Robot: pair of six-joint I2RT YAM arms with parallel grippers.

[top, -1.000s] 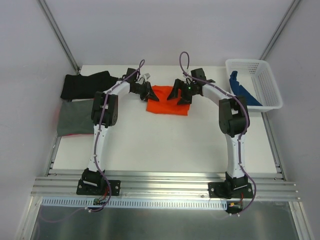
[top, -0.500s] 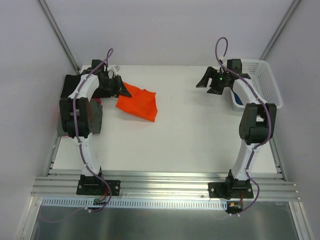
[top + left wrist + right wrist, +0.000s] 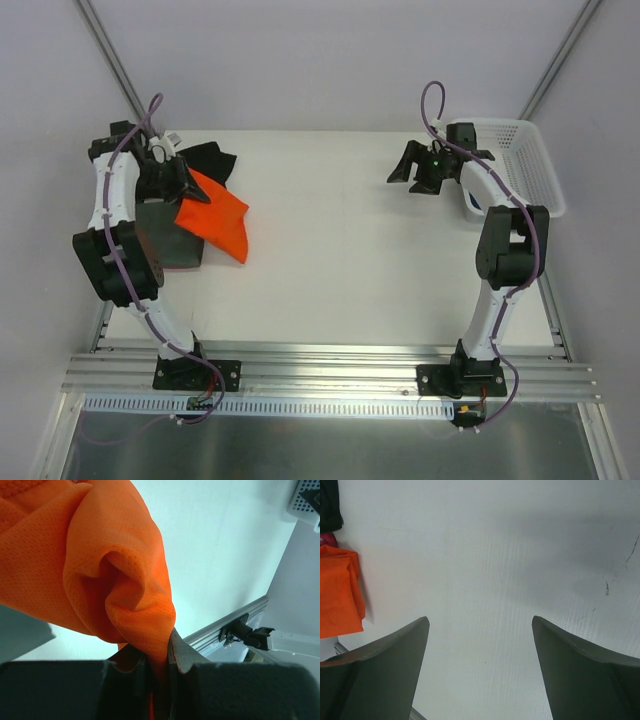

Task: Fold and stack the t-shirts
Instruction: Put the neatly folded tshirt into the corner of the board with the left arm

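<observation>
— Where is the orange t-shirt [image 3: 218, 215]?

— In the left gripper [image 3: 186, 188], whose fingers are clamped tight on a bunched fold of it. The rest hangs from them across the dark grey t-shirt [image 3: 176, 250], covering that shirt's right edge and spilling past it over the table [image 3: 340, 260].

— Which way does it lie?

— Its long axis runs slantwise from the fingers, off the grey shirt's far right corner toward the near side. Most of the cloth sits to the right of the grey shirt, not squarely on it.

— And the other arm?

— The right gripper [image 3: 414, 170] hovers well apart from the grey shirt, across the table. Its fingers are spread wide and hold nothing, with only bare table beneath. The left arm is plainly the nearer.

— What does the coming move turn on?

— Probably on carrying the orange bundle leftward over the grey shirt before letting go, so it lands square. The black t-shirt [image 3: 212, 160] lies just beyond the grey one.
</observation>
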